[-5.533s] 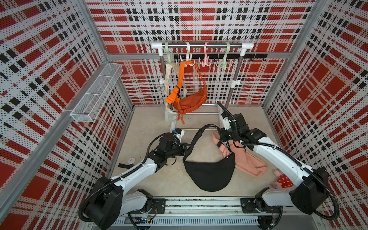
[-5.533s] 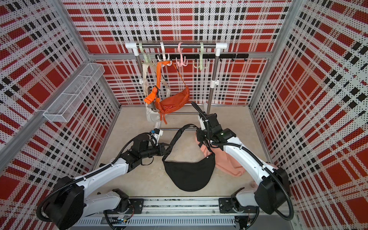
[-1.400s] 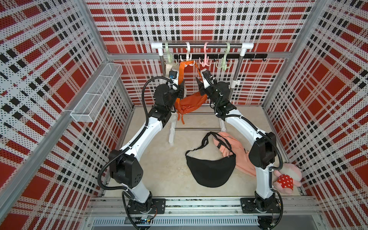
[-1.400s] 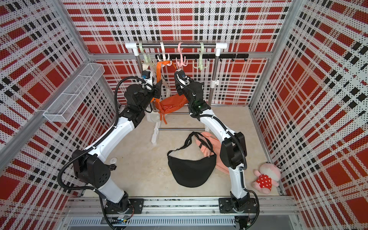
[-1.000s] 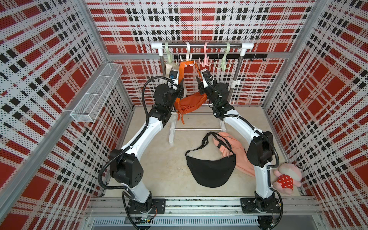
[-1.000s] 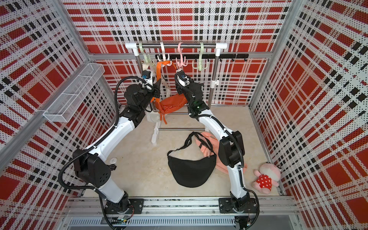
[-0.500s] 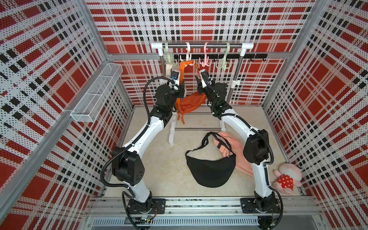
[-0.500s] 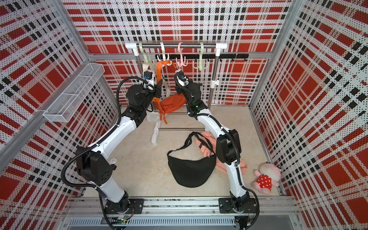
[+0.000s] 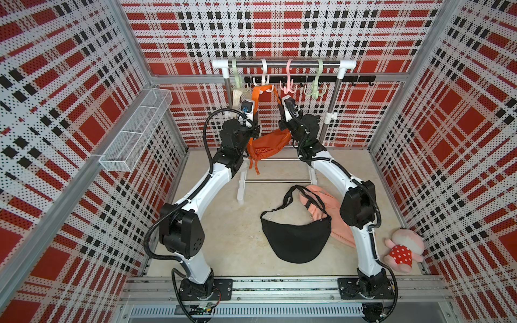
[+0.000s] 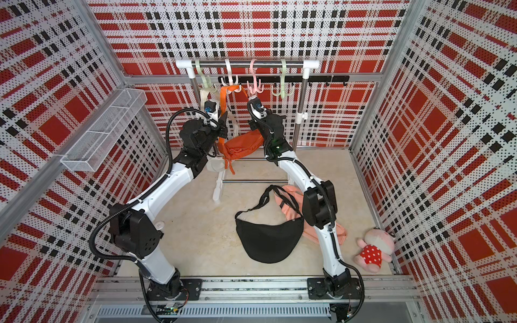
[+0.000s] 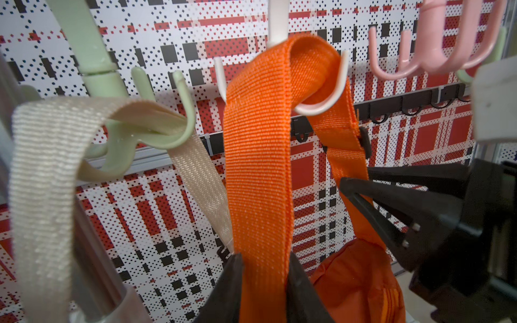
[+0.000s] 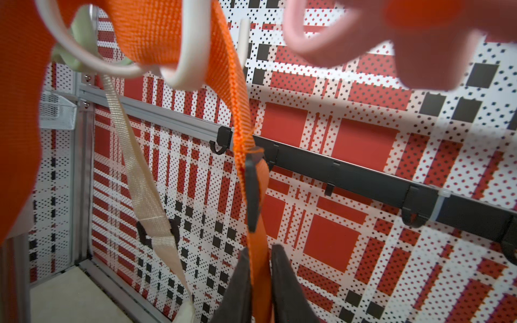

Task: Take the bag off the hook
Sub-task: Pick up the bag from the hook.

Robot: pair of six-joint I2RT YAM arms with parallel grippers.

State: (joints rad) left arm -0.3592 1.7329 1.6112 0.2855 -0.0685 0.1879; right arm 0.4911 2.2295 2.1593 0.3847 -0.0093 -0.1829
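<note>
Hanging from the rail of the clothes rack (image 9: 282,63) at the back of the cell, the orange bag (image 9: 268,142) was flanked by my two raised arms. On the floor well in front lay a black bag (image 9: 296,240) partly over a pink bag (image 9: 334,223), with a plush toy (image 9: 402,249) in the corner; none was involved.

The bag's orange strap (image 11: 260,167) was looped over one prong of the white hook (image 11: 319,107), beside a cream strap (image 11: 42,173) on the green hook (image 11: 98,81).

Change since half a second before: both claws, then spread about the strap, were now closing.
- My left claw (image 11: 264,261) was closing on the flat run of webbing nearer the cream strap.
- My right claw (image 12: 260,250) was closing on the other run, edge-on, just below its black slider (image 12: 253,190).

Meaning for the task: the grasp was not yet complete, and the bag was not freed, its loop resting in the hook's curve. I judged that the next move, once both claws had closed, called for lifting both runs together until the loop cleared the prong's upturned tip. Uneven lifting could swing the hook or snag the webbing.
</note>
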